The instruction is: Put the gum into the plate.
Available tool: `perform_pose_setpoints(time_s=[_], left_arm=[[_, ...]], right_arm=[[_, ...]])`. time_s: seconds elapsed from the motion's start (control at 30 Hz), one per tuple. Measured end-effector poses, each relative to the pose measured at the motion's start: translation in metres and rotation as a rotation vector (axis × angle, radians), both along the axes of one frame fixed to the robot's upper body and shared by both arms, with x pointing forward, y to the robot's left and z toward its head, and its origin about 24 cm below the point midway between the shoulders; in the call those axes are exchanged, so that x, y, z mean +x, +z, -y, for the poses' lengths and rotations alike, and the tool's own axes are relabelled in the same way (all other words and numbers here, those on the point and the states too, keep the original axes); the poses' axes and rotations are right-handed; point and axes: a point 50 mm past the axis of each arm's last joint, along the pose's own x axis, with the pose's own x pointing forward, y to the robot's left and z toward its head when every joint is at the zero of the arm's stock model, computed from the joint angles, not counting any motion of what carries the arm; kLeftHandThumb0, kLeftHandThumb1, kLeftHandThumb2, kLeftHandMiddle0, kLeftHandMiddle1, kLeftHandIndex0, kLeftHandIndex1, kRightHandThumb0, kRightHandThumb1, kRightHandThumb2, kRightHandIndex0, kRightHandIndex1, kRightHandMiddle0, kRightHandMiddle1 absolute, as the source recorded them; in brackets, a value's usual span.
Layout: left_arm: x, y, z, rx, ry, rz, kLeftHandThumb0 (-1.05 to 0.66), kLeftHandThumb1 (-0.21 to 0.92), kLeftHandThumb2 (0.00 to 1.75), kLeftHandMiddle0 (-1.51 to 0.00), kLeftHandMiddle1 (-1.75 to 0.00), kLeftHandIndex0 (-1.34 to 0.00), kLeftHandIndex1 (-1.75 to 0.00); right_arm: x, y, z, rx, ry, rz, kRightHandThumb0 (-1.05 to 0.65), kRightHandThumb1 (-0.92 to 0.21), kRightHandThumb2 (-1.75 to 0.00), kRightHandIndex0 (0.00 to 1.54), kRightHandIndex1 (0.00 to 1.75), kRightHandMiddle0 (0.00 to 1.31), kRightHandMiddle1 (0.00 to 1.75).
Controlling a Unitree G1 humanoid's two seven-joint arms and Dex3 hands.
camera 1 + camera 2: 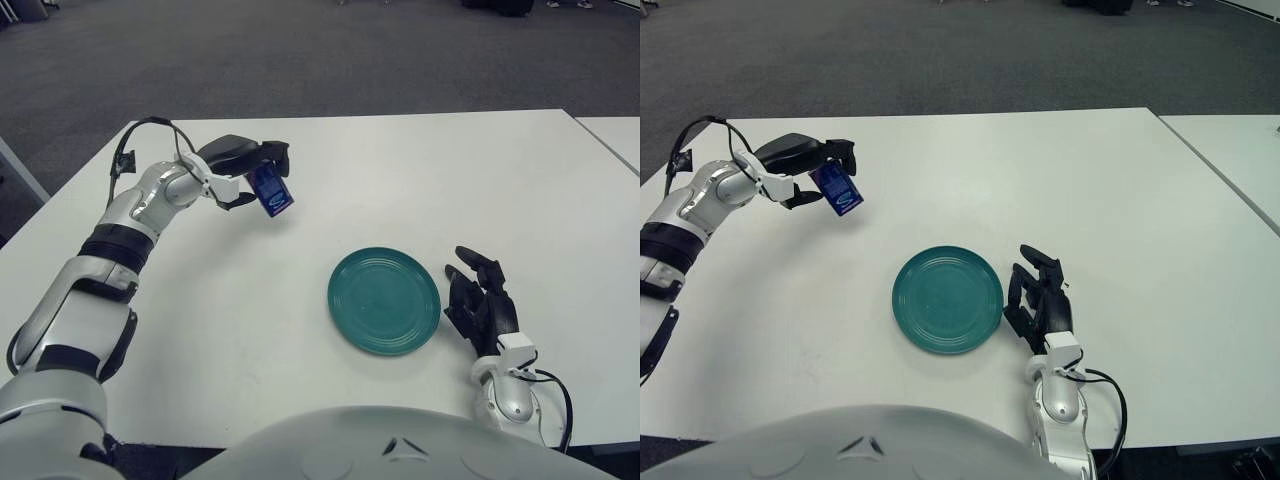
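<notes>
Table (420, 170) white; grey carpet (300, 50) probably beyond.

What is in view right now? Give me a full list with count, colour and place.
gum pack: one, blue, held above the table's left part, up and left of the plate, not yet over it
plate: one, teal, flat on the table near the front edge, nothing on it
table: one, white, fills most of the view; the corner of a second white table shows at far right
floor: dark grey carpet beyond the table
left hand: one, black fingers closed on the gum pack, raised off the table
right hand: one, black, fingers relaxed, just right of the plate
</notes>
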Motion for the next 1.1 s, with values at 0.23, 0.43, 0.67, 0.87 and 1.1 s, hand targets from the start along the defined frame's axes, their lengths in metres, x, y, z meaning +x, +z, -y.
perform_pose_setpoints(time_s=[0.23,0.43,0.67,0.87,1.1], left_arm=[[-0.022,0.004,0.023,-0.048,-0.046,-0.064,-0.01,0.06,1.59,-0.81,-1.73,-0.59,-1.69],[-0.045,0.011,0.045,-0.070,-0.128,-0.126,-0.01,0.06,1.56,-0.81,-1.74,-0.64,-1.59],[-0.058,0.013,0.058,-0.084,-0.205,-0.114,-0.01,0.08,1.58,-0.79,-1.75,-0.58,-1.69],[-0.064,-0.002,0.069,-0.096,-0.260,-0.135,-0.01,0.07,1.56,-0.79,-1.75,-0.63,-1.62],[-0.071,-0.003,0.088,-0.112,-0.342,-0.137,-0.01,0.10,1.50,-0.75,-1.75,-0.67,-1.55]], right_arm=[[0.000,-0.001,0.000,0.001,-0.001,-0.002,-0.72,-0.92,-0.78,0.36,0.29,0.00,0.90],[-0.001,-0.004,-0.002,0.003,-0.003,-0.019,-0.72,-0.92,-0.79,0.37,0.30,0.00,0.89],[-0.001,-0.004,-0.005,0.010,-0.004,-0.022,-0.71,-0.92,-0.78,0.38,0.30,0.00,0.86],[-0.001,-0.005,-0.007,0.016,-0.007,-0.022,-0.72,-0.92,-0.78,0.39,0.30,0.00,0.85],[-0.001,-0.005,-0.010,0.023,-0.004,-0.020,-0.74,-0.92,-0.76,0.40,0.30,0.00,0.84]])
